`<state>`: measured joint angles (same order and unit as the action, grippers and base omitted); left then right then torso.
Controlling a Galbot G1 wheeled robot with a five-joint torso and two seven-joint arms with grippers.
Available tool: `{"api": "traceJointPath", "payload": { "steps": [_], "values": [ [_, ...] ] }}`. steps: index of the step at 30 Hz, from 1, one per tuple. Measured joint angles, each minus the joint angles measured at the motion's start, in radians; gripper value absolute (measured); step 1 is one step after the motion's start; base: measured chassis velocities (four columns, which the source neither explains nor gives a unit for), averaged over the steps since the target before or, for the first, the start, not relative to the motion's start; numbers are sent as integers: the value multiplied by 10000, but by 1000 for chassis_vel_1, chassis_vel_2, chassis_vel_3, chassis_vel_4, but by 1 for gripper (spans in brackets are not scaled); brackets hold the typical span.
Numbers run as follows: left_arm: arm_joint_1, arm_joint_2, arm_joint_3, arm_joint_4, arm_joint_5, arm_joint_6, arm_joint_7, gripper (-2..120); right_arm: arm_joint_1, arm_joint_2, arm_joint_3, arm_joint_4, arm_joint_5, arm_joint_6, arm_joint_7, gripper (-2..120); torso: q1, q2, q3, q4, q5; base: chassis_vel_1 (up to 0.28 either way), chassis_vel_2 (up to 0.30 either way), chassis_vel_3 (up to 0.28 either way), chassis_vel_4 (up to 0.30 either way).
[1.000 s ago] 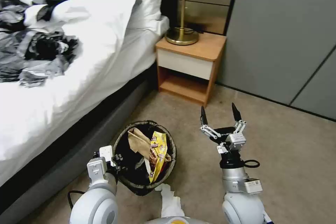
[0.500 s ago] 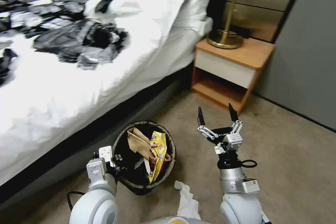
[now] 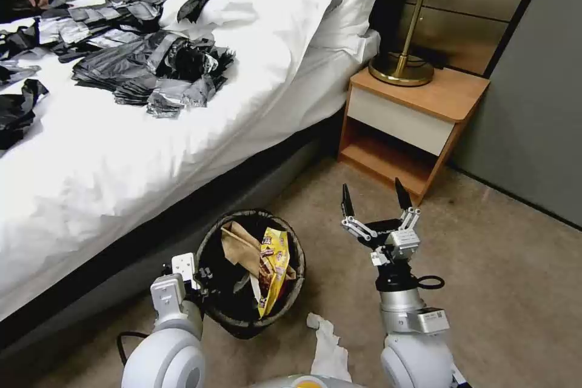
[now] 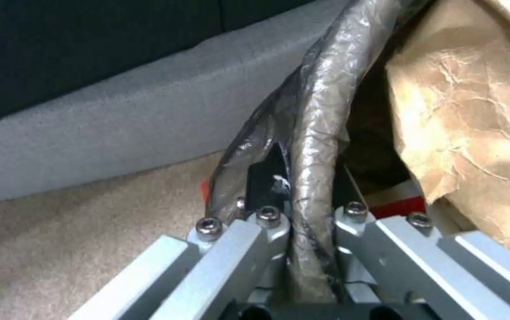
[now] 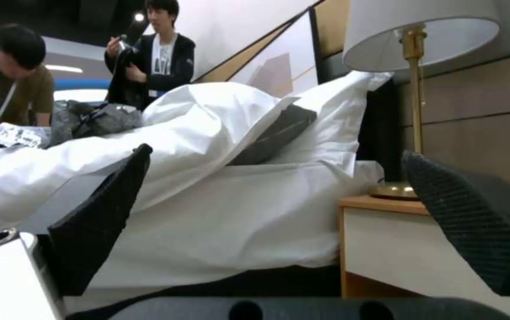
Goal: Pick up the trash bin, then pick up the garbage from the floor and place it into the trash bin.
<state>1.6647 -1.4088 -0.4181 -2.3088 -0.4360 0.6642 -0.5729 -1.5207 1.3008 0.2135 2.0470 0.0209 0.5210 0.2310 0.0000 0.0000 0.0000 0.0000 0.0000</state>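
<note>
The trash bin [image 3: 213,309], a round bucket lined with a dark bag, hangs low beside the bed. My left gripper [image 3: 203,282] is shut on its near-left rim. The left wrist view shows that gripper [image 4: 305,178] clamping the bag-covered rim [image 4: 320,124]. Inside the bin lie a crumpled brown paper bag [image 3: 237,245] [image 4: 474,133], a yellow snack wrapper [image 3: 273,267] and a bit of red-and-white cup [image 4: 398,202]. A white tissue [image 3: 327,348] lies on the carpet just right of the bin. My right gripper [image 3: 374,194] [image 5: 279,153] is open and empty, raised right of the bin.
The bed [image 3: 121,157] with white covers and black plastic bags [image 3: 163,70] runs along the left. A wooden nightstand [image 3: 412,127] with a brass lamp [image 3: 403,66] stands ahead, and grey wall panels [image 3: 533,121] stand to its right. Open carpet [image 3: 515,291] lies to the right.
The whole picture has shifted: the camera has turned left, so more of the bed shows and the nightstand sits farther right. Both grippers and the held bin keep their pose.
</note>
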Motion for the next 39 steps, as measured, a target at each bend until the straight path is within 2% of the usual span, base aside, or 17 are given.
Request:
{"api": "traceJointPath", "payload": {
  "steps": [9, 18, 19, 20, 27, 39],
  "values": [
    [13, 8, -12, -25, -9, -2, -14, 0, -4, 40, -6, -15, -2, 2, -63, 100, 0, 0, 0, 2, 0, 97, -79, -93, 112],
    [8, 47, -30, -39, -24, -2, -18, 0, 2, 46, -24, -56, -25, 48, -122, 100, 0, 0, 0, 1, -6, 215, -220, -239, 224],
    [5, 50, -33, -43, -26, -1, -19, 0, 13, 54, -25, -85, -42, 113, -151, 100, 0, 0, 0, 0, 10, 284, -256, -264, 285],
    [-4, 51, -34, -44, -26, -2, -43, 0, 32, 72, -25, -125, -90, 193, -184, 100, 0, 0, 0, 2, -4, 283, -299, -284, 285],
    [-27, 71, -34, -45, -50, 6, -43, 0, 68, 98, -53, -185, -140, 268, -217, 100, -3, 2, -2, 1, -1, 225, -237, -251, 237],
    [-119, 105, -116, -93, -165, 23, -37, 0, 419, -83, 10, -346, -192, 144, -103, 100, 0, 1, 1, 0, 1, -19, 3, 34, -6]
  ]
}}
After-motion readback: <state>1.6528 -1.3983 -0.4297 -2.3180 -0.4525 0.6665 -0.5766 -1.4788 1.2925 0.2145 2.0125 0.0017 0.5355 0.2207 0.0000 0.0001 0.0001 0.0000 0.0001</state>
